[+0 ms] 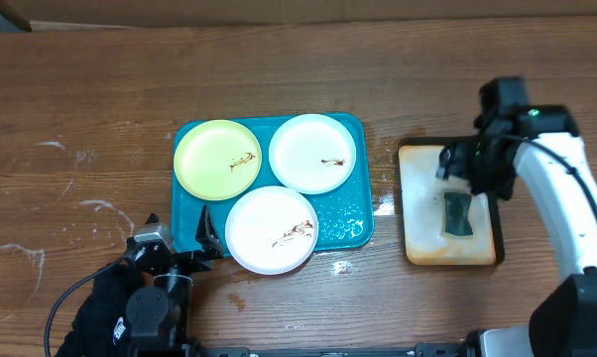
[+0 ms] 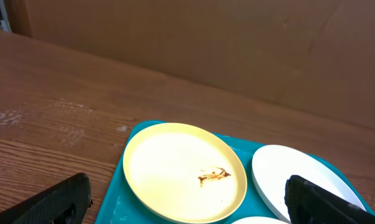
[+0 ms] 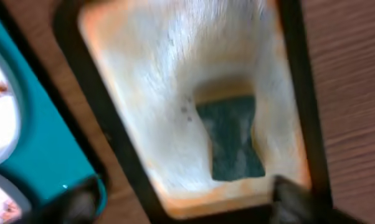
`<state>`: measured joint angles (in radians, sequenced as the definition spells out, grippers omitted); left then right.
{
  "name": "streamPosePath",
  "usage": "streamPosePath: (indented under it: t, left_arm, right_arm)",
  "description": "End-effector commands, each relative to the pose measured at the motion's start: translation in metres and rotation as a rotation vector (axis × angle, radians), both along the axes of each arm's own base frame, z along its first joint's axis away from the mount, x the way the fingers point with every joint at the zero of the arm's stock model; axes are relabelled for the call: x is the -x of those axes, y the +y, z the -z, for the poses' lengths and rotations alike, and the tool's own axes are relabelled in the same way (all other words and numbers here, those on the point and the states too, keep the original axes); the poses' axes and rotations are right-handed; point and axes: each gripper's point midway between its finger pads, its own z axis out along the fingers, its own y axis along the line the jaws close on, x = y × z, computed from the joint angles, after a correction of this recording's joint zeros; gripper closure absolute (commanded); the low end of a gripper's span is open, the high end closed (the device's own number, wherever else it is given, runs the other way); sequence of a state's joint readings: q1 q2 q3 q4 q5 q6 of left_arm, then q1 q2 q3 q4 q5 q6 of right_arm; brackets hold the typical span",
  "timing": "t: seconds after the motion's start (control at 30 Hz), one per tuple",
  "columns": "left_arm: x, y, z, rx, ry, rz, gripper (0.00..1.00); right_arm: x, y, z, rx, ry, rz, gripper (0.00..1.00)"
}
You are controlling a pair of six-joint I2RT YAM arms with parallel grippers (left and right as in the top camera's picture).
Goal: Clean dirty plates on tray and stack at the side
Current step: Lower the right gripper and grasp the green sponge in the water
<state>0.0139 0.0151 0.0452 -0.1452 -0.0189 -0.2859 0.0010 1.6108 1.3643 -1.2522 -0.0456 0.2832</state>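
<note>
Three plates lie on the teal tray point(image 1: 361, 226): a yellow-green plate point(image 1: 217, 159) at the back left, a white plate point(image 1: 312, 152) at the back right and a white plate point(image 1: 272, 229) in front. Each carries a brown smear. My left gripper point(image 1: 184, 236) is open at the tray's front left corner, raised, with nothing between its fingers. From the left wrist the yellow-green plate point(image 2: 184, 171) lies ahead of the left gripper point(image 2: 187, 208). My right gripper point(image 1: 470, 169) is open above the cream tray, apart from the sponge.
A small cream tray point(image 1: 422, 213) with a dark rim stands right of the teal tray and holds a dark green sponge point(image 1: 457, 213). The right wrist view is blurred, showing the sponge point(image 3: 231, 137), the cream tray point(image 3: 156, 93) and the teal tray point(image 3: 38, 143).
</note>
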Motion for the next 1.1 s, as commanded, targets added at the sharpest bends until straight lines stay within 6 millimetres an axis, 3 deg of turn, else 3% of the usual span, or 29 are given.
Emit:
streamPosePath:
  t: [0.0, 0.03, 0.1, 0.13, 0.2, 0.37, 0.53, 0.7, 0.77, 0.9, 1.0, 1.07]
  left_arm:
    - [0.0, 0.0, 0.002, 0.01, -0.003, 0.002, 0.0]
    - [0.0, 0.0, 0.002, 0.01, -0.003, 0.002, 0.0]
    - [0.0, 0.0, 0.002, 0.01, -0.003, 0.002, 0.0]
    - [0.0, 0.0, 0.002, 0.01, -0.003, 0.002, 0.0]
    - [0.0, 0.0, 0.002, 0.007, -0.002, 0.002, 0.0]
    - [0.0, 0.0, 0.002, 0.007, -0.002, 0.002, 0.0]
    - [0.0, 0.0, 0.002, 0.006, -0.001, 0.002, 0.0]
    - [0.0, 0.0, 0.002, -0.024, 0.0, 0.006, 0.0]
    - [0.0, 0.0, 0.002, -0.027, 0.0, 0.006, 0.0]
    - [0.0, 0.0, 0.002, -0.027, 0.001, 0.007, 0.0]
    - [0.0, 0.0, 0.002, -0.027, 0.001, 0.007, 0.0]
    - [0.0, 0.0, 0.002, -0.027, 0.001, 0.007, 0.0]
  right_arm:
    - [0.001, -0.013, -0.005, 0.009, -0.006, -0.006, 0.02]
    - [0.004, -0.013, -0.003, -0.001, 0.006, -0.026, 0.05]
    - [0.009, -0.012, 0.003, -0.024, 0.032, -0.081, 0.22]
    - [0.011, -0.012, 0.005, -0.026, 0.041, -0.108, 0.23]
    - [0.01, -0.011, 0.008, -0.032, 0.044, -0.134, 0.2]
    - [0.012, -0.006, 0.01, -0.06, 0.044, -0.182, 0.01]
    - [0.027, 0.029, 0.013, -0.258, 0.056, -0.316, 0.02]
    - [0.05, 0.036, 0.028, -0.312, 0.135, -0.315, 0.08]
    - [0.057, 0.032, 0.038, -0.296, 0.169, -0.273, 0.09]
    - [0.065, 0.004, 0.059, -0.145, 0.236, -0.108, 0.13]
    - [0.07, -0.018, 0.065, -0.012, 0.267, -0.019, 0.14]
    - [0.069, -0.02, 0.066, -0.001, 0.264, 0.002, 0.15]
